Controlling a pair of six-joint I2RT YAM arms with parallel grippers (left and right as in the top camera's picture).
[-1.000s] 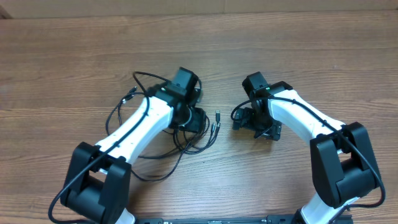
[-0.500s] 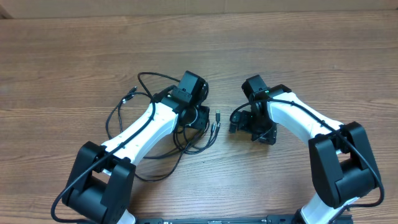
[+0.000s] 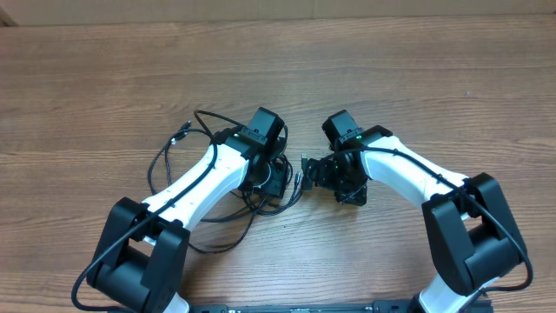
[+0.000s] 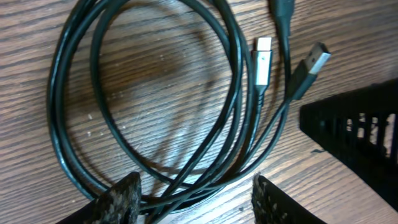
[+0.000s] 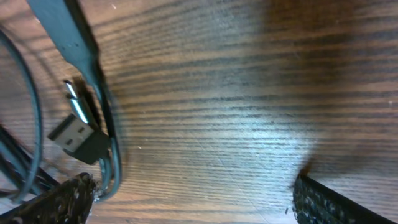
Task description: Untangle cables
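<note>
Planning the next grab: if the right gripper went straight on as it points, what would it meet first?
Likely bare wooden table: the open right gripper frames only wood. The cables end in USB plugs beside one finger, off the centre line; depth is unclear.

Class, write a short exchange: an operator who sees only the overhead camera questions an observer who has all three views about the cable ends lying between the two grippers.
Operator: Overhead, the cables end in specks. What plugs are those?
Observer: The left wrist view shows a flat rectangular USB plug beside a slimmer silver-tipped plug.
Operator: Is the right gripper over them?
Observer: Not centred. Its wrist view shows it wide open over wood, with both plugs beside one finger.
</note>
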